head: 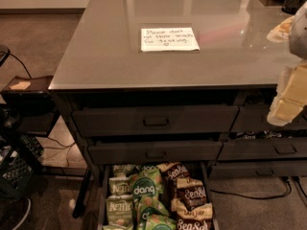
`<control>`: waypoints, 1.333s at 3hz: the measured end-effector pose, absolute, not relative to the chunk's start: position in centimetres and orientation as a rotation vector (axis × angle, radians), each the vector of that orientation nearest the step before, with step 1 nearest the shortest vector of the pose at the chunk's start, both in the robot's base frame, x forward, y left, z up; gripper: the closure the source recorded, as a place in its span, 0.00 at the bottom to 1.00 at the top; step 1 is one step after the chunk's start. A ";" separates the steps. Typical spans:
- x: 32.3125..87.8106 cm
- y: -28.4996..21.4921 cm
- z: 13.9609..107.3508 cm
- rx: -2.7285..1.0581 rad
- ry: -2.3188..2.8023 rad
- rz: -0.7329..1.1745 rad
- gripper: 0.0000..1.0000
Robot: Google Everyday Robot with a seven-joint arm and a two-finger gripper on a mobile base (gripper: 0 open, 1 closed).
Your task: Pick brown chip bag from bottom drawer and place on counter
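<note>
The end effector (288,97) hangs at the far right edge of our view, a pale cream blur beside the front right corner of the tabletop (105,51). It is well apart from every bag. It is fully open, and we cannot make out anything in its grasp.

The bottom drawer (102,198) stands pulled open below two closed drawers with recessed handles (156,121). A brown chip bag (192,194) lies on the drawer's right side. It is one of at least three alike stacked in a column there, each with white cursive lettering that we cannot read with certainty. Just to its left sits a green bag marked "dang" (144,189). Pale green bags marked "Kettle" (119,210) fill the left side.

On the glossy grey tabletop lies a white handwritten note (169,39). We read it as starting "Please don't" and ending "for testing", with a small heart beneath.
</note>
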State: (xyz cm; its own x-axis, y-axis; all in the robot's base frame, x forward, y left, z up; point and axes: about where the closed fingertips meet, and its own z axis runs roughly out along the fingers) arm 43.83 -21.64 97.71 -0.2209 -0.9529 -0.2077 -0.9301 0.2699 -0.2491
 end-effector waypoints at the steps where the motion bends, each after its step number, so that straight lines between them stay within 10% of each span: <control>1: 43.8 -21.6 97.7 -1.723 2.229 -0.101 0.00; 4: 41.2 -17.2 80.9 -1.706 2.115 0.224 0.00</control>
